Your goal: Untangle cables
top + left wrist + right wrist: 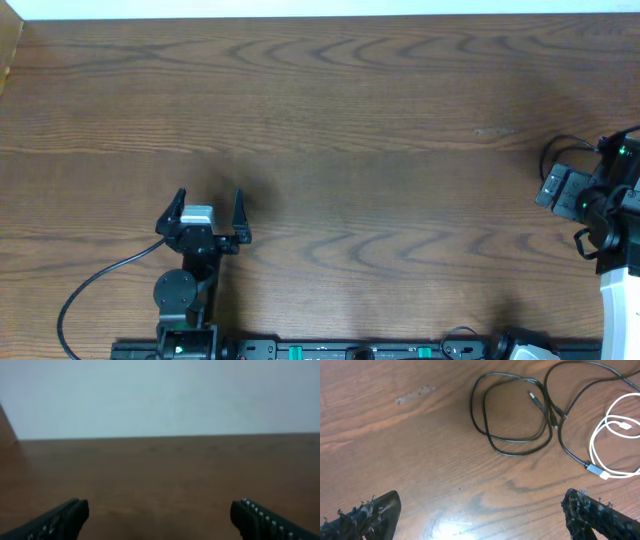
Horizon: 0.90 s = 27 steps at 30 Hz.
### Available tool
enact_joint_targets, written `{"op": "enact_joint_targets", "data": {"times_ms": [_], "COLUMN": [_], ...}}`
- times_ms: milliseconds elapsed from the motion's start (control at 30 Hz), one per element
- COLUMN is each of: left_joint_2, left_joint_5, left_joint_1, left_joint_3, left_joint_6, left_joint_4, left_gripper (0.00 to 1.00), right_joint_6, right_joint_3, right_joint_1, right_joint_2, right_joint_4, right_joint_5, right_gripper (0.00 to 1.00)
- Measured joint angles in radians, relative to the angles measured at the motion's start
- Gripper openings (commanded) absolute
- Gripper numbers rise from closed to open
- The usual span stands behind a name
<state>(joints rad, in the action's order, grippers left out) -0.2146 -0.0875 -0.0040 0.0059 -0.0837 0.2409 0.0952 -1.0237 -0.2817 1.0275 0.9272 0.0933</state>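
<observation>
Right wrist view: the cables (pixel 552 417) are shown lying flat on the wooden table (pixel 395 445). They are ahead of the right gripper (pixel 480 510) and toward its right-hand finger, and neither finger touches them. The right gripper is spread wide and nothing is held.

The black cables (pixel 515 453) are coiled in loose, overlapping loops that cross near small plug ends. A white cable (pixel 591 445) is looped at the far right, and a black cable's grey plug (pixel 598 471) lies nearest the right-hand finger.

The cords are judged to be light, limp and thin. They would likely slide on the wood and drag their neighbours when pulled. A hold is best taken at a stiff plug end, or on a free stretch away from the crossings.

In the overhead view the left gripper (pixel 209 200) is also seen spread and empty over bare wood. Only its own black cable can be made out near it.
</observation>
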Motion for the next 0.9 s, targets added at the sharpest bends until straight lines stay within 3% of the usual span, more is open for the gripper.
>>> {"op": "enact_joint_targets", "data": {"times_ms": [333,900], "left_joint_2": [0.188,0.204], "left_joint_5": [0.053,0.063], "left_joint_1": [0.0,0.0], "left_joint_3": [0.007,0.013], "left_joint_6": [-0.023,-0.018], "left_joint_4": [-0.262,-0.27], "left_gripper": [0.96,0.96], "right_joint_6": [0.0,0.0], "right_joint_3": [0.0,0.0], "right_joint_1": [0.0,0.0], "right_joint_2": [0.0,0.0], "right_joint_4": [0.0,0.0], "right_joint_5": [0.0,0.0], "right_gripper": [0.99,0.99]}}
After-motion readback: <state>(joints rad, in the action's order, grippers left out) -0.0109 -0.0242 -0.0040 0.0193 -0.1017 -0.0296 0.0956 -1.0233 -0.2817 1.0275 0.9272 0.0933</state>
